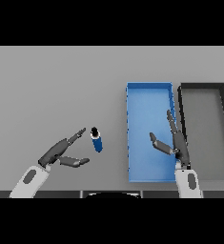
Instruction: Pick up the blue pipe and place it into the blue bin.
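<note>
Blue pipe (97, 139) lies on the grey table (51, 90), left of the blue bin (132, 95). Left hand (61, 153), fingers open, should straddle its middle before closing (right hand (174, 142) hangs spread over the bin).

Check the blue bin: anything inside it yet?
No object inside the blue bin; its floor shows bare blue. The right hand hangs over its right part and covers some floor. The blue pipe lies on the table, left of the bin.
</note>
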Robot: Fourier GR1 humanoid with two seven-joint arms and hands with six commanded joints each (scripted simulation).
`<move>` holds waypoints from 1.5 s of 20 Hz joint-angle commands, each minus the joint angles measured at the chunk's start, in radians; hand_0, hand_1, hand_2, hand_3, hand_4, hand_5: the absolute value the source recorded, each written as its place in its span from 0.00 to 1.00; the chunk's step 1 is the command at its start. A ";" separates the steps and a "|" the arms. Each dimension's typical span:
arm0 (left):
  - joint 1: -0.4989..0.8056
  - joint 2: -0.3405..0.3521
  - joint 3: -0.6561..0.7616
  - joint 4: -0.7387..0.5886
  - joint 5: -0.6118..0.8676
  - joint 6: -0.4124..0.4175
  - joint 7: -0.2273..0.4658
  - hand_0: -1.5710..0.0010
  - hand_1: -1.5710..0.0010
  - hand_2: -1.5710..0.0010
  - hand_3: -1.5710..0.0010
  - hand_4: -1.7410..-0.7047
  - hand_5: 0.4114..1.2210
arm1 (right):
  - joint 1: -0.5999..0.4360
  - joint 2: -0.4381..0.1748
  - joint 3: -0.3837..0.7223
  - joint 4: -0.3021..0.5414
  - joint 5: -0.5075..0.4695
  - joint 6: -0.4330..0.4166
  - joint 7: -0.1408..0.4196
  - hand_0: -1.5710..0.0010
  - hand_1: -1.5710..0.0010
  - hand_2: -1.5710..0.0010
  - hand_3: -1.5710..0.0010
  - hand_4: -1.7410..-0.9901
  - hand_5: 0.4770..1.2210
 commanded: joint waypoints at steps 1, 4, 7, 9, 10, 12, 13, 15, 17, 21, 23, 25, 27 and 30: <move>-0.005 -0.015 -0.011 0.008 -0.011 0.000 -0.019 1.00 1.00 1.00 1.00 0.57 0.05 | -0.001 0.000 -0.004 -0.005 -0.005 -0.001 -0.001 1.00 1.00 1.00 1.00 0.70 0.20; -0.056 -0.097 -0.034 0.083 -0.047 0.020 -0.034 1.00 1.00 1.00 1.00 0.57 0.06 | 0.003 0.013 0.006 -0.007 0.002 -0.005 0.021 1.00 1.00 1.00 1.00 0.71 0.20; -0.102 -0.160 -0.035 0.135 -0.050 0.037 -0.034 1.00 1.00 1.00 1.00 0.58 0.06 | 0.013 0.004 0.003 -0.008 0.005 -0.002 0.008 1.00 1.00 1.00 1.00 0.71 0.20; -0.109 -0.180 -0.045 0.169 -0.068 0.038 -0.062 1.00 1.00 1.00 1.00 0.60 0.06 | 0.020 -0.006 -0.005 -0.016 -0.001 0.001 -0.005 1.00 1.00 1.00 1.00 0.71 0.21; -0.127 -0.189 -0.050 0.193 -0.090 0.049 -0.052 1.00 1.00 1.00 1.00 0.62 0.05 | 0.016 0.001 -0.003 -0.008 -0.002 -0.001 -0.004 1.00 1.00 1.00 1.00 0.70 0.22; -0.154 -0.210 -0.059 0.227 -0.122 0.070 -0.027 1.00 1.00 1.00 1.00 0.66 0.02 | 0.030 0.007 0.000 -0.015 -0.004 0.001 -0.016 1.00 1.00 1.00 1.00 0.69 0.22; -0.159 -0.219 -0.065 0.245 -0.129 0.068 -0.033 1.00 1.00 1.00 1.00 0.67 0.01 | 0.021 0.006 -0.004 -0.020 -0.004 -0.005 -0.010 1.00 1.00 1.00 1.00 0.69 0.23; -0.161 -0.252 -0.067 0.268 -0.108 0.053 -0.061 1.00 1.00 1.00 1.00 0.64 0.02 | 0.033 -0.002 -0.006 -0.022 0.001 -0.005 -0.020 1.00 1.00 1.00 1.00 0.71 0.23; -0.174 -0.279 -0.066 0.287 -0.105 0.055 -0.084 1.00 1.00 1.00 1.00 0.61 0.06 | 0.025 0.000 -0.005 -0.014 0.007 -0.009 -0.008 1.00 1.00 1.00 1.00 0.71 0.23; -0.167 -0.335 -0.037 0.301 -0.033 0.048 -0.103 0.92 0.80 0.69 0.66 0.44 0.40 | 0.032 0.001 -0.002 -0.010 0.006 -0.004 -0.020 1.00 1.00 1.00 1.00 0.69 0.24; -0.157 -0.346 -0.035 0.279 -0.021 0.058 -0.094 0.62 0.52 0.45 0.42 0.29 0.62 | 0.009 0.006 -0.001 -0.007 0.009 -0.011 -0.001 1.00 1.00 1.00 1.00 0.69 0.24; -0.166 -0.353 -0.035 0.286 -0.021 0.042 -0.083 0.39 0.33 0.29 0.29 0.19 0.75 | 0.010 0.004 -0.008 0.001 -0.004 -0.003 -0.008 1.00 1.00 1.00 1.00 0.68 0.25; -0.146 -0.358 -0.057 0.278 -0.049 0.065 -0.139 0.25 0.21 0.18 0.19 0.18 0.84 | 0.024 0.004 -0.002 -0.016 -0.002 -0.001 -0.018 1.00 1.00 1.00 1.00 0.68 0.24; -0.143 -0.370 -0.063 0.258 -0.074 0.089 -0.143 0.13 0.11 0.09 0.10 0.23 0.92 | 0.005 -0.004 -0.014 -0.004 -0.021 0.011 0.008 1.00 1.00 1.00 1.00 0.69 0.22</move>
